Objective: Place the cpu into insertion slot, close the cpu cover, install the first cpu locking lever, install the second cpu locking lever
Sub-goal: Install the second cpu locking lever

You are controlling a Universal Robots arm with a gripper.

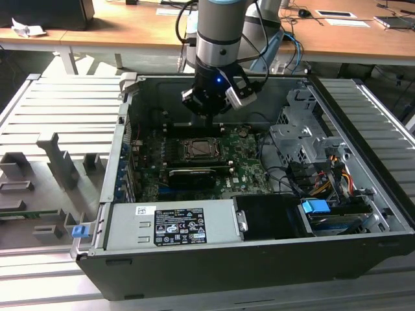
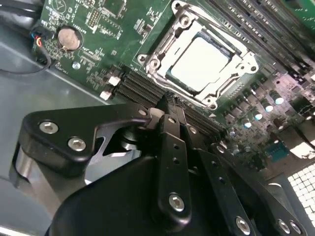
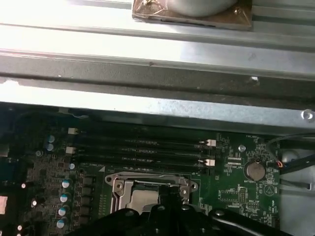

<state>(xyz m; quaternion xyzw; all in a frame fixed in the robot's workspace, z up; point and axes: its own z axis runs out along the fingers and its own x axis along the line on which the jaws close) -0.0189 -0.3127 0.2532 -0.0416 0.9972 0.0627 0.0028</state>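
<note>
In the exterior view, the hand (image 1: 209, 107) hangs above the insertion slot (image 1: 201, 149) inside the open computer case (image 1: 259, 259). In the second wrist view, the cpu (image 2: 199, 61) lies seated under the lowered cpu cover (image 2: 241, 66), just beyond the hand's narrowed, empty fingers (image 2: 170, 115). In the first wrist view, the slot sits directly beneath the hand.

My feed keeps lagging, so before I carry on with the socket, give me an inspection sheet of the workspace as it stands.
Surface: green motherboard inside open computer case.
Job's things: cpu seated in insertion slot; cpu cover down around it.
Clutter: grey tray with part holders at the exterior view's left.
Gripper: gripper hovers above the slot, touching nothing; it is closed and empty.
Cables: coloured wire bundle at the exterior view's right.
Surroundings: wooden desks behind.
</note>
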